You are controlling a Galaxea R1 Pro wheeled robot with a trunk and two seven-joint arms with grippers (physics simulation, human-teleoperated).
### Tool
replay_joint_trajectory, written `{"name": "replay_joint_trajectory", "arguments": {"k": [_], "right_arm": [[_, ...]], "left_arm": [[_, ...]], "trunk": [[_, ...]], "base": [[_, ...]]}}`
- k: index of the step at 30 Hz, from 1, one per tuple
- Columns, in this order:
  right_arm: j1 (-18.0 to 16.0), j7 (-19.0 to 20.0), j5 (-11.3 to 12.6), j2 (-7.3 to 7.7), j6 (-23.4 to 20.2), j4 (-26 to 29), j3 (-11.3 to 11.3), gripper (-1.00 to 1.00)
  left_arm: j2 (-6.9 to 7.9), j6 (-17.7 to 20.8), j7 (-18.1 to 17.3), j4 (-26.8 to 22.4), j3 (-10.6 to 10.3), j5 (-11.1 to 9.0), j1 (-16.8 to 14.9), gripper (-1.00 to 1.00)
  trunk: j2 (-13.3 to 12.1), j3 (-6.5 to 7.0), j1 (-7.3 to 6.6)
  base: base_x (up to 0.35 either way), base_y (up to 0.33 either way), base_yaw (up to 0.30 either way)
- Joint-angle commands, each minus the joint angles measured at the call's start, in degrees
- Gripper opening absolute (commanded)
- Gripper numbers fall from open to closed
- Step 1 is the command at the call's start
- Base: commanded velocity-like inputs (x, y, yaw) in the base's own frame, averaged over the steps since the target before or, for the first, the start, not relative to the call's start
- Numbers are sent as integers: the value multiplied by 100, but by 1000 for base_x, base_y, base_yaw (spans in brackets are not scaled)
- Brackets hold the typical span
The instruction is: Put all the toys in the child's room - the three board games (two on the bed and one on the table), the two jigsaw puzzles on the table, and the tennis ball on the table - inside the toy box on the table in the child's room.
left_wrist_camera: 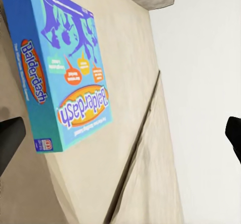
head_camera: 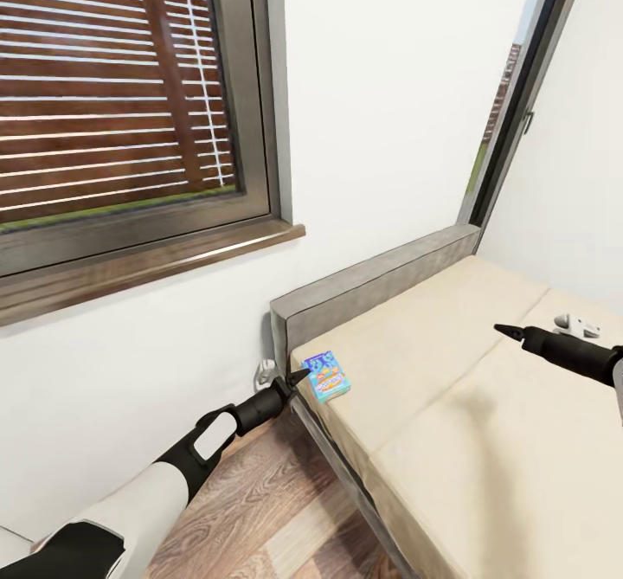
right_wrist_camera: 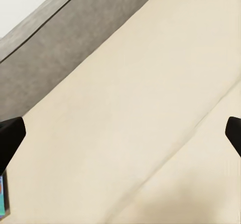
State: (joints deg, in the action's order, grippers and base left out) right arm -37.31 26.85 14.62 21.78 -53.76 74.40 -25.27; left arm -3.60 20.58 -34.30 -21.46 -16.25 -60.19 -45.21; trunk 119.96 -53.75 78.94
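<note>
You have the blue board game (head_camera: 326, 375) lying flat on the beige mattress of the bed (head_camera: 450, 406), close to the corner where the grey headboard (head_camera: 372, 280) meets the near edge of the bed. In the left wrist view the same box (left_wrist_camera: 65, 73) shows its printed cover with an orange oval title and a blue side panel, resting on the mattress.

Your left gripper (head_camera: 294, 380) sits at the bed's corner, its dark tip just beside the near edge of the box; you cannot tell from the head view whether it touches. In the left wrist view its two dark fingertips (left_wrist_camera: 9, 136) stand far apart at the edges of the picture, so the jaws are spread wide and grasp nothing; the box lies beside one finger rather than squarely between them.

Your right gripper (head_camera: 510, 331) hangs over the far part of the mattress, well apart from the box. Its fingertips (right_wrist_camera: 10, 133) in the right wrist view are likewise spread wide, with only bare mattress and headboard between them, and a sliver of the box (right_wrist_camera: 2, 199) at the picture's edge.

A small white object (head_camera: 578, 326) lies on the mattress just past your right arm; it is too small to identify. Behind the bed stands a white wall (head_camera: 372, 112) with a dark-framed window (head_camera: 121, 94), and the floor (head_camera: 260, 510) is wood plank.
</note>
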Motion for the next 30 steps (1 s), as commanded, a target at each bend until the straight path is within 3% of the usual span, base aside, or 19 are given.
{"name": "replay_joint_trajectory", "arguments": {"k": [1,13,30], "right_arm": [[20,38,-22,-17,-28,55,-8,100],[110,36,-26,-135,-168,249,-5,100],[133,32,-31,-170,-273,297,-4,100]], "left_arm": [[5,34,-7,3,-22,-58,-5,100],[38,55,-12,-15,-20,-71,-6,100],[140,264,7,-43,28,-116,-11,100]], "trunk": [[2,-5,-1],[2,-5,-1],[2,-5,-1]], "base": [[0,0,-8],[0,0,-4],[0,0,0]]}}
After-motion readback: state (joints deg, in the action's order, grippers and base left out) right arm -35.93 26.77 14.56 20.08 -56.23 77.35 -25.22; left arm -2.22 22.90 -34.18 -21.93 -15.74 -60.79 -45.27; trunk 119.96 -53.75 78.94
